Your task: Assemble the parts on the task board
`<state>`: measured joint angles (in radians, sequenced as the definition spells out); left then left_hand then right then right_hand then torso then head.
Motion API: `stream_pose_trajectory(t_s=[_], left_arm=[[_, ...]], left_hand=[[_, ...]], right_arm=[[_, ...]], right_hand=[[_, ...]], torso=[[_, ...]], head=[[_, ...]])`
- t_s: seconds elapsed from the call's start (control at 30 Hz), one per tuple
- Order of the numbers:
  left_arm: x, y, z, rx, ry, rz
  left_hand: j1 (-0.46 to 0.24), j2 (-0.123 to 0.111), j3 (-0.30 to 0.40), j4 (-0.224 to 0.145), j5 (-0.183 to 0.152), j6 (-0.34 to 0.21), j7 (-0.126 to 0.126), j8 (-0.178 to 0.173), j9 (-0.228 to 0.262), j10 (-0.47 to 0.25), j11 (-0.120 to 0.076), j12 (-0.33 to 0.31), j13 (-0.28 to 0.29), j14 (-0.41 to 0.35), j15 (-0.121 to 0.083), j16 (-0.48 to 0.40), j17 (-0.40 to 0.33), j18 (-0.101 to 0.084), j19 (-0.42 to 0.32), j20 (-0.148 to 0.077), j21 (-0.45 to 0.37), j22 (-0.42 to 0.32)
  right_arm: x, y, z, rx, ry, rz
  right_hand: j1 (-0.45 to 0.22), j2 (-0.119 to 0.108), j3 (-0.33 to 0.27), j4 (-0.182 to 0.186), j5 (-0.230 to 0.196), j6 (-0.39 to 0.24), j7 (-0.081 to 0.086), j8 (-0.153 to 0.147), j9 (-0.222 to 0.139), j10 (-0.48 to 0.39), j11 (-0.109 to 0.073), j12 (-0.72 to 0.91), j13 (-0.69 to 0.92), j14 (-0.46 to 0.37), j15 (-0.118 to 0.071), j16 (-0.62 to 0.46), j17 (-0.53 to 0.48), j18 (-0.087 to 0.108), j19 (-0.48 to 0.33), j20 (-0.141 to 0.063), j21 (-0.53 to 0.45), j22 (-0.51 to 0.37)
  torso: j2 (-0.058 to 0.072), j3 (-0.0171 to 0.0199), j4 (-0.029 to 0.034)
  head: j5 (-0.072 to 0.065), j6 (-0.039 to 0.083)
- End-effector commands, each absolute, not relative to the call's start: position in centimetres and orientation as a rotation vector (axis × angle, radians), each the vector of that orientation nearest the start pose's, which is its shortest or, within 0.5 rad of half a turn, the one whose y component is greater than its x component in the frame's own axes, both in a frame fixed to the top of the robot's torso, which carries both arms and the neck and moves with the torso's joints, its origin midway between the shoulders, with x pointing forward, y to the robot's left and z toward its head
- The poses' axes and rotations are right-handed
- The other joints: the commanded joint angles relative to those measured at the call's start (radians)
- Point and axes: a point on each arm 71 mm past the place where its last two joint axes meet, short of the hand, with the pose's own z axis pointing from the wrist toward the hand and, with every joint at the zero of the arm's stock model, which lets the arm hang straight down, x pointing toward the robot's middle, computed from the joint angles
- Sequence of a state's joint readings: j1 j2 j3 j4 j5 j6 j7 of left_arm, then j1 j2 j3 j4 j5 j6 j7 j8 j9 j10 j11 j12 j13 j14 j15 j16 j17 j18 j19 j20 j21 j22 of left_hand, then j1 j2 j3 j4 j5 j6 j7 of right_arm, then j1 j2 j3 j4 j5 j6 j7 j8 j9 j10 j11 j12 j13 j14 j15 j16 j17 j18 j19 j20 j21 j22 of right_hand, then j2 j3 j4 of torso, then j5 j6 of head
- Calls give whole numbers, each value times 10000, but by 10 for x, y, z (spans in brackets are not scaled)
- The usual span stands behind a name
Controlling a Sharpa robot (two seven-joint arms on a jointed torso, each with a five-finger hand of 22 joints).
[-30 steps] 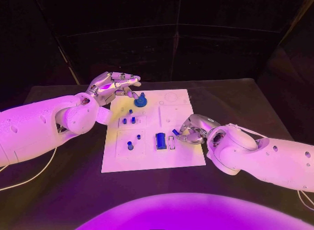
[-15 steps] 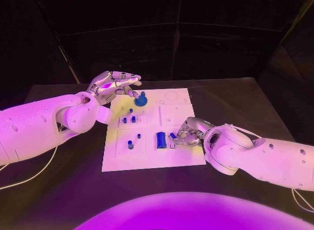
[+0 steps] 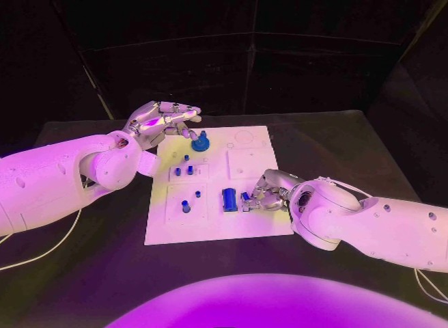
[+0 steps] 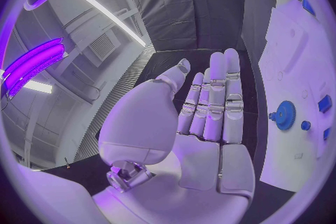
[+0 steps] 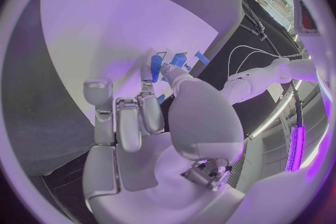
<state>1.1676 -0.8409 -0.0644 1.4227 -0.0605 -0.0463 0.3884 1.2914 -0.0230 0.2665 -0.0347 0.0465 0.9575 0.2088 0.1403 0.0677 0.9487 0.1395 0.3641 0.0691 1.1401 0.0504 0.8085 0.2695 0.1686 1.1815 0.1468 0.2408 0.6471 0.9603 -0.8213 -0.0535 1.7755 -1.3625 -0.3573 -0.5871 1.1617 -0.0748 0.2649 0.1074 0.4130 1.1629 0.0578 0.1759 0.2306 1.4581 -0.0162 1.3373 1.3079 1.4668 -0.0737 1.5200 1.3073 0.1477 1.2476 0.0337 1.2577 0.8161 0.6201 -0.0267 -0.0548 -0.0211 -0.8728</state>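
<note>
Task board white on black table, dark curtained room

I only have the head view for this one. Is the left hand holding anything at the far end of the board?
Observer: No. The left wrist view shows the left hand flat, fingers straight and together, palm bare.
Operator: And the blue gear next to it?
Observer: The gear lies on the board, apart from those fingers.
Operator: What about the right hand?
Observer: In the right wrist view, the right hand appears to pinch a small blue piece between its thumb and a finger.
</note>
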Motion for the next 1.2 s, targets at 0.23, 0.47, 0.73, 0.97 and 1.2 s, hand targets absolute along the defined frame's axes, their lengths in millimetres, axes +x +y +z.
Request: stream_pose_trajectory(t_s=[0.23,0.47,0.73,0.97,1.2], left_arm=[[491,223,-206,-10426,15728,-16818],[491,223,-206,-10413,15701,-16832],[491,223,-206,-10419,15704,-16819],[491,223,-206,-10426,15709,-16805],[491,223,-206,-10426,15708,-16804]], left_hand=[[54,42,18,-40,35,-83,-1,54,-4,-83,-22,39,9,-2,16,-37,16,124,71,32,-60,-9],[54,42,18,-40,35,-83,-1,54,-4,-83,-22,39,9,-2,16,-37,16,124,71,32,-60,-9],[53,43,18,-39,35,-84,-1,55,-4,-83,-21,40,9,-2,17,-37,16,124,71,32,-60,-10],[43,50,18,-30,36,-87,1,60,-4,-87,-19,45,9,-2,19,-40,21,122,76,33,-66,-19],[43,50,18,-30,36,-87,1,60,-4,-87,-19,45,9,-2,19,-40,21,122,76,33,-66,-19]], right_arm=[[380,-145,-279,1907,20793,5399],[383,-147,-278,2112,20515,5419],[384,-148,-276,2371,20129,5633],[385,-148,-274,2549,19818,5845],[385,-148,-274,2468,19855,6054]], right_hand=[[-248,-12,-103,177,125,125,5,63,0,181,-20,116,593,839,-67,38,1618,-196,74,-13,64,6],[-697,-140,-514,523,264,138,26,41,8,168,1,60,565,833,-54,26,1597,-199,71,-13,54,0],[-1248,-243,-1637,1287,-1155,105,25,-14,31,105,10,-98,478,814,-46,-20,1515,-177,13,-3,-25,-116],[-1321,-179,-2438,1806,-2018,78,37,-32,72,72,18,-194,440,808,-38,-44,1479,-168,-7,4,-68,-164],[-391,120,-2676,1528,-1773,36,57,-53,107,53,29,-245,435,807,-26,-55,1470,-162,-32,9,-109,-211]], torso=[[-7,-5,17],[-6,-18,2],[1,-9,18],[-3,-8,12],[-7,-3,3]], head=[[18,2],[44,2],[29,2],[49,2],[26,2]])
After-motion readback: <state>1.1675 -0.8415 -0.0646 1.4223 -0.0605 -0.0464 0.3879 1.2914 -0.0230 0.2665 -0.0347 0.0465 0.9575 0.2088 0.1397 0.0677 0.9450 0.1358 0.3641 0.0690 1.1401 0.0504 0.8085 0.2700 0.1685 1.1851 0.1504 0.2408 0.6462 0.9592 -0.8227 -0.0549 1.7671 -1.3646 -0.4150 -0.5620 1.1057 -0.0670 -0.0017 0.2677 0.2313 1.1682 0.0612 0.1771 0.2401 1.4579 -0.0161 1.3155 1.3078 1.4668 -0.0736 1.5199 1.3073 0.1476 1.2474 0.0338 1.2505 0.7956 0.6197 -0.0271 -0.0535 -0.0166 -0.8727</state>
